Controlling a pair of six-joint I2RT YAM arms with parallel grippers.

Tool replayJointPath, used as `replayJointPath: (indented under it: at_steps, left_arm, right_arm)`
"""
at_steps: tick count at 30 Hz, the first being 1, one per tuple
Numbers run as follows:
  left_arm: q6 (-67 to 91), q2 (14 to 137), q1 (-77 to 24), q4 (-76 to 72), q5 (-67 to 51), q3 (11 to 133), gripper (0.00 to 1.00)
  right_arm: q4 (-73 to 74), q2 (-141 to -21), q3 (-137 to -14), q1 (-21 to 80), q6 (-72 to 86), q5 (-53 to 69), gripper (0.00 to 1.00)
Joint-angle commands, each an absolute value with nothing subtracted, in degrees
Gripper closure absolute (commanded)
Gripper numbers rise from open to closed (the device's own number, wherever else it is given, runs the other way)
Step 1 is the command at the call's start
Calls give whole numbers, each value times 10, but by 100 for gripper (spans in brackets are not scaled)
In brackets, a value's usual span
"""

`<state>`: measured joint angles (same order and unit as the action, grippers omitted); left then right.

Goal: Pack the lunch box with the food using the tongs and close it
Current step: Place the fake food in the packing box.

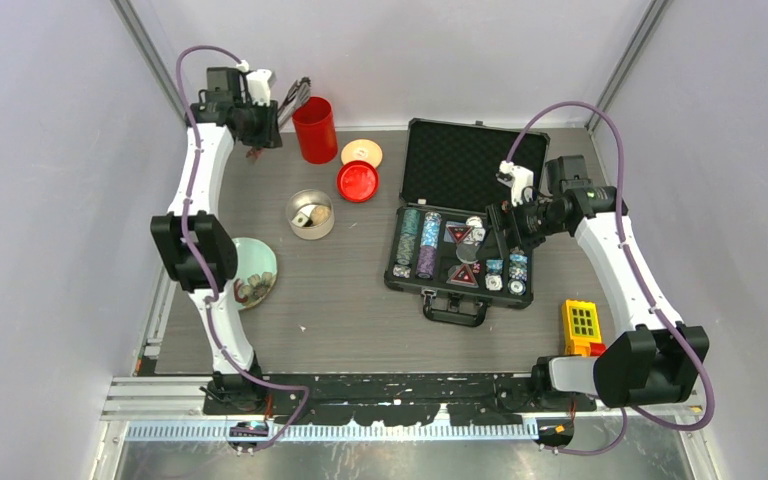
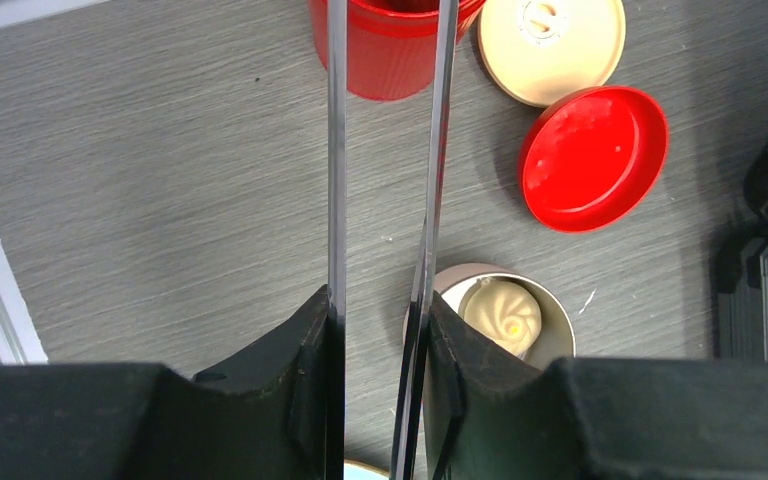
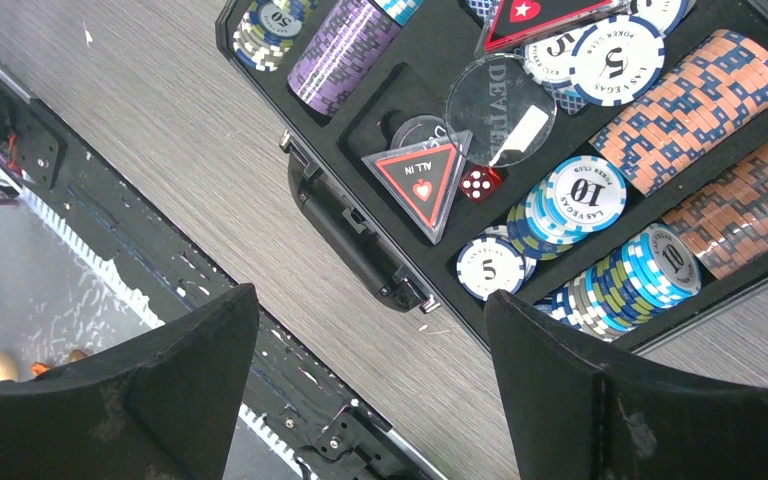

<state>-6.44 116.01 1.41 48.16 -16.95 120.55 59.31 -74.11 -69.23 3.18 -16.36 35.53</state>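
Observation:
My left gripper (image 1: 274, 121) (image 2: 375, 300) is raised at the back left, shut on the slim silver tongs (image 1: 296, 97) (image 2: 336, 150). Their two arms run apart toward the red cup (image 1: 314, 130) (image 2: 390, 45). The lunch box (image 1: 310, 213) (image 2: 560, 320), a round steel tin, stands open on the table with a beige dumpling (image 2: 503, 315) inside. Its cream lid (image 1: 361, 152) (image 2: 550, 45) lies flat behind it. More food (image 1: 250, 288), brown bits, sits on a pale plate (image 1: 263, 262) half hidden by the left arm. My right gripper (image 1: 490, 232) (image 3: 368, 295) hangs open and empty over the poker case.
A red lid (image 1: 357, 181) (image 2: 592, 157) lies between the tin and the cream lid. The open black poker chip case (image 1: 460, 150) (image 3: 350, 225) fills the middle right. A yellow block (image 1: 580, 322) sits near the right arm's base. Walls close in on both sides.

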Motion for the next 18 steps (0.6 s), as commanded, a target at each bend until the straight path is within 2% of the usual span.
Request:
replayJointPath:
  at_steps: [1, 6, 10, 18]
  left_arm:
    - [-75, 1175, 5, 458, -149, 1246, 97]
    - [-69, 1195, 5, 458, -134, 1256, 93]
    - [-68, 1213, 5, 476, -133, 1277, 87]
    - [-69, 1216, 4, 500, -139, 1288, 68]
  right_arm:
    - [586, -719, -705, 29, -165, 349, 12]
    - [586, -722, -706, 29, -163, 354, 12]
    - [586, -720, -707, 30, -163, 352, 12]
    - [588, -722, -708, 30, -161, 354, 12]
